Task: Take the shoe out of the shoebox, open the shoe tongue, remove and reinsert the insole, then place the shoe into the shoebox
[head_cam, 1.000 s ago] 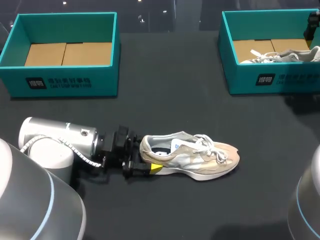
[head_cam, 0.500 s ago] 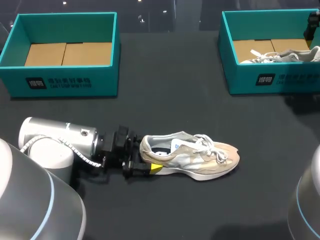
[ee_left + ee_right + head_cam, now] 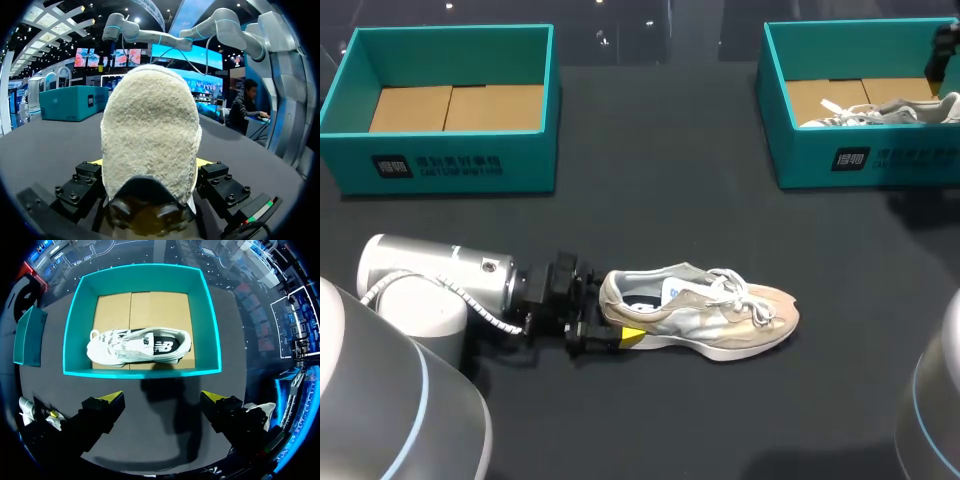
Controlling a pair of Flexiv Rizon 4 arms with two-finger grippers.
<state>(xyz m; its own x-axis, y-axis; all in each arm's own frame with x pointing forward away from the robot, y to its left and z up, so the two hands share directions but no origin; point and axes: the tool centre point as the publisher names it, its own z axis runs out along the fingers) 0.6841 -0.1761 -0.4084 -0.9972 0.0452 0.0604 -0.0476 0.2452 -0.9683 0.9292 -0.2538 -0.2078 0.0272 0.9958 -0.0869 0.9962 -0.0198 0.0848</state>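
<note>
- Beige and grey lace-up sneaker with a white sole [image 3: 705,315]: stands on its sole on the black table [image 3: 650,220], front middle, toe pointing right. It is outside both boxes.
- Left gripper [image 3: 612,328]: at the sneaker's heel.
  - The head view shows only one yellow fingertip [image 3: 632,337], along the near side of the heel. The other is hidden behind the shoe.
  - The left wrist view alone shows both yellow tips, pressed against the fuzzy heel from either side. The fingers clamp the heel, which blocks most of the table ahead.
- Right gripper [image 3: 162,399]: fingers spread wide, nothing between them, hanging above the table just outside the near wall of the right-hand teal cardboard box [image 3: 141,271]. In the head view only a dark scrap shows at the far right corner, cut off.
- White sneaker with a black insole: lies on that box's brown floor, close to the near wall. The right wrist view shows it whole. In the head view the wall hides all but the laces and upper.
- Left-hand teal cardboard box [image 3: 450,165]: far left, brown floor showing.
</note>
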